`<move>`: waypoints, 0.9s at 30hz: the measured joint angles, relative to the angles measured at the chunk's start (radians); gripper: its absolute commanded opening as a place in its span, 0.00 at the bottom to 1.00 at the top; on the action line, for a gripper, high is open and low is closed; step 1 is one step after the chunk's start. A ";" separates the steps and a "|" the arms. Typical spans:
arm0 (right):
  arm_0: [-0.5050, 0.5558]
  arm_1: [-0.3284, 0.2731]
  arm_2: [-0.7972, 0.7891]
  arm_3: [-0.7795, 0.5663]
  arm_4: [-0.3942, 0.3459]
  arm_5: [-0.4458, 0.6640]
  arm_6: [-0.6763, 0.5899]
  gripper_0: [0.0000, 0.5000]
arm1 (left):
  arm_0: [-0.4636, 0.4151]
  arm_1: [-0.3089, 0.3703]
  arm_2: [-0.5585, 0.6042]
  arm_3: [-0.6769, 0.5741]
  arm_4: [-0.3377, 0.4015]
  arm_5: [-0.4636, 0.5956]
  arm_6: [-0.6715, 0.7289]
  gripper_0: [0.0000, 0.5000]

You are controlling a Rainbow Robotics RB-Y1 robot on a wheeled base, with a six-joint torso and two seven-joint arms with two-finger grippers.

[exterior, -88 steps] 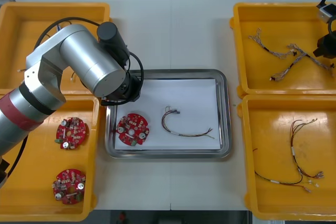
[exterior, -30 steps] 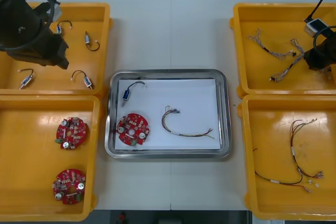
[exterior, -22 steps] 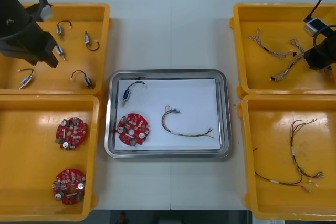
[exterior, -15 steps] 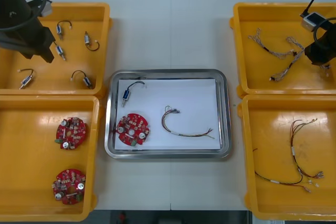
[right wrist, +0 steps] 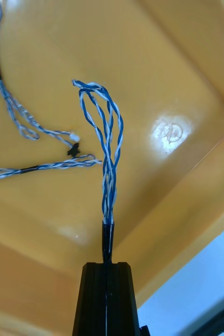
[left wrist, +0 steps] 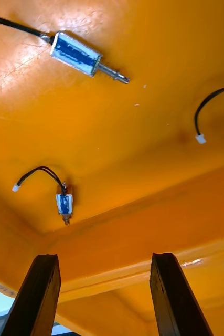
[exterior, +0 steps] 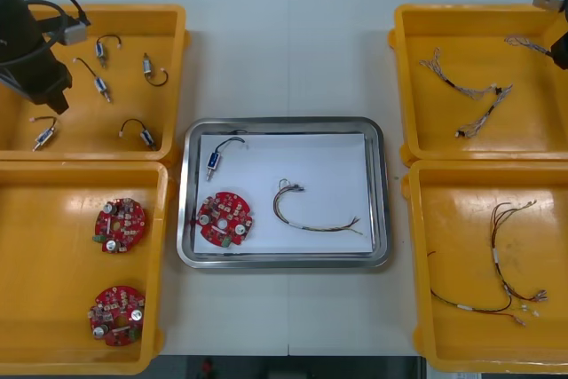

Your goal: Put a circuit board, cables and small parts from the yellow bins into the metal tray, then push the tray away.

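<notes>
- The blue-white cable (right wrist: 109,152) is pinched by its black sleeve in the right gripper (right wrist: 106,265). We see its twisted loop free in the air above the floor of the far right bin (exterior: 404,86).
- The right gripper's fingers are clenched on that sleeve, drawn together to its thin width. The arm sits at the table's far right corner, over the bin's outer end.
- Other blue-white cables (exterior: 454,84) lie on that bin's floor, apart from the held one.
- The tray (exterior: 284,122), white inside, stands between the bins. In it we find a board (exterior: 224,217), a small part (exterior: 214,161) with a black lead, and a red-yellow cable (exterior: 311,215), none of them touching.
- The left gripper (left wrist: 104,257) points down into the far left bin (exterior: 173,19), fingers (left wrist: 43,273) spread wide with nothing between them.
- Beyond those fingers, loose small parts (left wrist: 76,52) rest on the bin floor. In the front view the left arm stands over that bin's outer end.
</notes>
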 measured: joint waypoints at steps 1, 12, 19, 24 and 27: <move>0.000 0.000 -0.009 -0.018 0.001 0.026 0.000 0.00 | 0.000 0.000 0.000 0.015 0.000 -0.012 0.000 1.00; 0.009 0.000 -0.061 -0.281 0.007 0.274 -0.007 0.00 | 0.000 0.000 0.000 0.141 -0.001 -0.126 0.000 1.00; 0.061 0.004 -0.061 -0.521 -0.013 0.275 -0.016 0.00 | 0.000 -0.001 -0.060 0.184 -0.004 -0.204 -0.001 1.00; 0.138 0.014 -0.061 -0.680 -0.110 0.275 -0.029 0.00 | 0.000 -0.001 -0.107 0.225 -0.003 -0.239 -0.001 1.00; 0.180 0.024 -0.057 -0.753 -0.173 0.276 -0.061 0.00 | 0.001 -0.001 -0.107 0.244 -0.003 -0.261 -0.001 1.00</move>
